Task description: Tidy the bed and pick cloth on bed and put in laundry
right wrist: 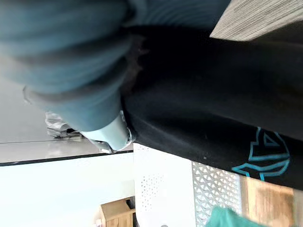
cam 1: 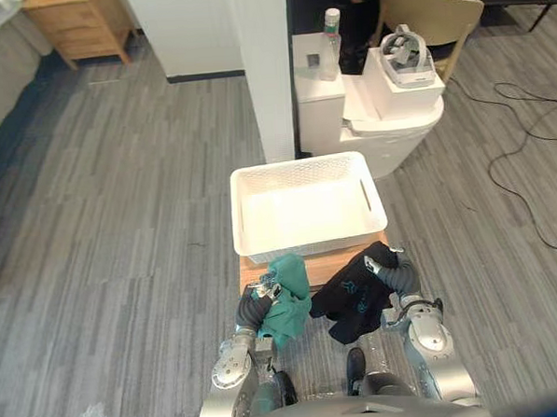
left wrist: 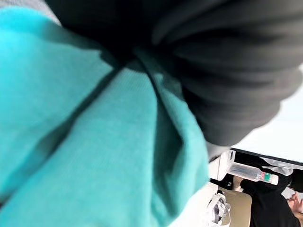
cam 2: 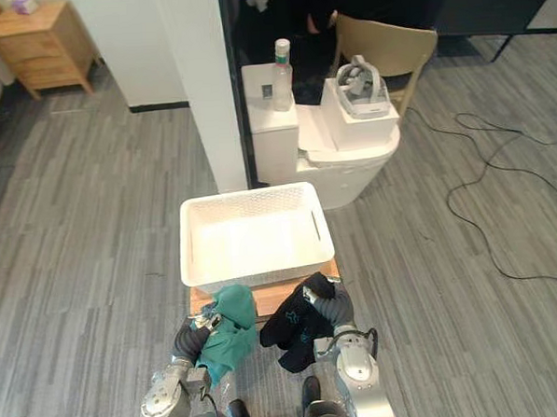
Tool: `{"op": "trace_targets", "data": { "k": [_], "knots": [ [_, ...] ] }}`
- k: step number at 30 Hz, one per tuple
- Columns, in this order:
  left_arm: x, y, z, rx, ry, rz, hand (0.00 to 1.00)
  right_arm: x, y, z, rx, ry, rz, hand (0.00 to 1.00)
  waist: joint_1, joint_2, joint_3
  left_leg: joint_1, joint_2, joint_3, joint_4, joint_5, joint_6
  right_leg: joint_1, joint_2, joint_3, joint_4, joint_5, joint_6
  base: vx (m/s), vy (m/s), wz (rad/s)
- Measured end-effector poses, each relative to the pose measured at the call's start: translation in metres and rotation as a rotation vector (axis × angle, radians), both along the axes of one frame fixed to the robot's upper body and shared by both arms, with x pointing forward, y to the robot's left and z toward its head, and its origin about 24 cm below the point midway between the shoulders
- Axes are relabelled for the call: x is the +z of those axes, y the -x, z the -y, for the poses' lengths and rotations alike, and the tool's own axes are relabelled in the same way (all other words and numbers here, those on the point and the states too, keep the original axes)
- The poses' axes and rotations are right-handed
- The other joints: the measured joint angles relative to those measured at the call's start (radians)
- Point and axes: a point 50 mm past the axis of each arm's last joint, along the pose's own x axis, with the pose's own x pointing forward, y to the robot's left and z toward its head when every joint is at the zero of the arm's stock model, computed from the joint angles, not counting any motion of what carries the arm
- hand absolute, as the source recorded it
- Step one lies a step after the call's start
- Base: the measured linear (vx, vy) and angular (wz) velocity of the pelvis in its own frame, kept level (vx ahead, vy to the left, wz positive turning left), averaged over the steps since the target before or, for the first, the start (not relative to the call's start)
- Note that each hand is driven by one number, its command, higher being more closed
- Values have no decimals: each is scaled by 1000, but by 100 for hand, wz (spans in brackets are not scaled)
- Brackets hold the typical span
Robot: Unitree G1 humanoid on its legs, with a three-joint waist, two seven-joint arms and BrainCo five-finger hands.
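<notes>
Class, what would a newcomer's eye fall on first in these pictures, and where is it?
Two bundles held low in front: a teal cloth in the left robot hand and a black cloth in the right robot hand. Just beyond them sits an empty white basket on a wooden stand.

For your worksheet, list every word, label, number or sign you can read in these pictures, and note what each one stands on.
No text can be read for certain.
Label on the bottle: too small to read.
The teal print on the black cloth: part of a design, not legible as letters.
The teal cloth and the white basket: no writing visible.
</notes>
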Motion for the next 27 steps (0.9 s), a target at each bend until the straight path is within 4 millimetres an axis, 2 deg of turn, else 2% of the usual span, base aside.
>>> {"op": "trace_targets", "data": {
  "k": [2, 7, 8, 14, 18, 20, 21, 22, 24, 25, 26, 27],
  "knots": [
    [-1, 4, 5, -23, 6, -6, 100, 8, -1, 2, -9, 1, 33, 100, -5, 7, -2, 20, 4, 15, -37, 1, 1, -2, 10, 7, -1, 4, -3, -76, -12, -10],
    [2, 7, 12, -86, 25, 6, 100, 14, -1, -3, -7, -20, 61, 100, -12, 4, -6, 48, 17, 47, -113, -16, 3, -6, 42, 22, -44, 35, -8, -74, -13, -14],
    [-5, 17, 10, -71, 39, -34, 100, -3, 4, -5, -19, -75, -13, 100, -27, -23, -65, 44, 15, 72, -123, -11, 11, -21, 44, 42, -58, 71, 0, -33, -1, -11],
    [-8, 17, 8, -61, 34, -47, 100, -6, 5, -4, -23, -73, -26, 100, -27, -25, -66, 47, 13, 78, -134, -11, 10, -27, 45, 50, -58, 70, 0, 0, 0, -4],
    [-19, 20, -5, -4, 12, -97, 100, -33, 14, 3, -58, -89, -144, 100, -22, -23, -64, 71, 16, 96, -140, -26, 4, -14, 51, 61, -55, 54, -6, 10, -8, -12],
    [-22, 23, -18, 69, 1, -115, 100, -44, 22, 6, -71, -82, -202, 100, -10, -1, -43, 53, 74, 106, 13, -105, -15, 2, 72, 78, -3, -4, -18, 70, -39, -21],
    [-25, 24, -23, 93, -7, -130, 100, -47, 23, 6, -71, -82, -214, 100, -5, -1, -38, 49, 88, 114, 65, -114, -25, 9, 74, 85, 7, -16, -24, 79, -75, -22],
    [-29, 28, -32, 142, -24, -155, 100, -51, 26, 6, -72, -82, -233, 100, -1, 1, -24, 21, 114, 119, 191, -115, -30, 26, 69, 88, 16, -36, -34, 72, -87, -13],
    [-28, 30, -41, 210, -34, -156, 100, -52, 28, 11, -72, -75, -241, 100, 0, 3, -22, -35, 154, 107, 360, -93, -65, 57, 65, 91, 20, -55, -51, 146, -63, -1],
    [-28, 33, -49, 246, -46, -160, 100, -52, 28, 15, -80, -71, -239, 100, 3, -12, -10, -86, 157, 88, 452, -84, -84, 69, 48, 95, 21, -63, -59, 196, 38, 2],
    [-28, 33, -47, 252, -42, -159, 100, -51, 26, 20, -91, -61, -237, 100, 14, -14, -6, -106, 115, 56, 382, -125, -72, 70, 17, 105, 25, -68, -55, 177, 61, -4],
    [-28, 33, -45, 247, -43, -160, 100, -51, 25, 25, -104, -55, -233, 100, 21, -15, -5, -119, 87, 42, 326, -132, -62, 65, -2, 108, 25, -71, -51, 156, 71, -8]
  ]
}}
